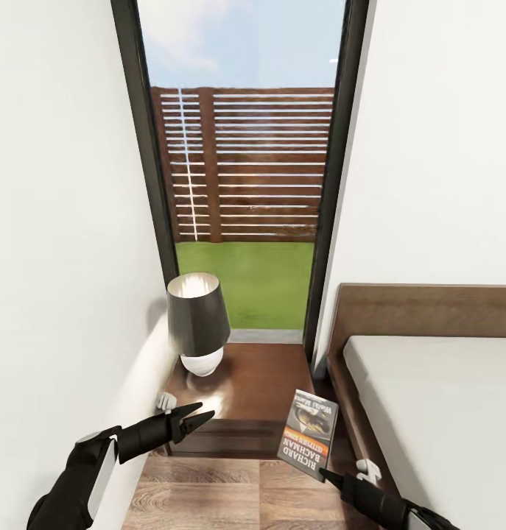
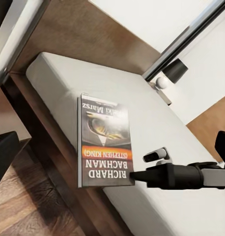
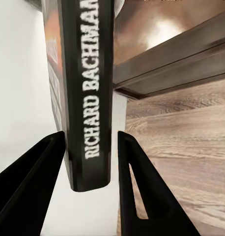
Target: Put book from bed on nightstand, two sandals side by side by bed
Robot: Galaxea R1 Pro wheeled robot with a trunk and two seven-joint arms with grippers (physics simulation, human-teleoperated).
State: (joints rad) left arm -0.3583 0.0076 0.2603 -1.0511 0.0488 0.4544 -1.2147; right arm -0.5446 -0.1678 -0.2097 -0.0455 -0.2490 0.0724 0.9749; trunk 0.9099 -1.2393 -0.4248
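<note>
Glossy dark-red wood: the nightstand (image 1: 245,397) sits between the white wall and the bed (image 1: 429,412), under a tall window. A lamp (image 1: 198,324) with a dark shade stands on the nightstand's back left corner; the rest of its top is bare.

The book (image 1: 308,434) hangs in the air just off the nightstand's front right corner, above the floor (image 1: 230,493), upright, cover toward the camera. The right gripper (image 1: 328,475) pinches it at the bottom edge; in the right wrist view its fingers (image 3: 142,196) straddle the spine (image 3: 90,98) with slight gaps showing.

Left gripper (image 1: 197,416) hovers at the nightstand's front left, fingers wide open, holding nothing.

Judgement: a thick paperback, light, slick cover, likely to flex or swing when gripped only at one edge. A hold across the spine, as here, is the stiffest place. Best laid flat on the bare top, well away from the lamp.
</note>
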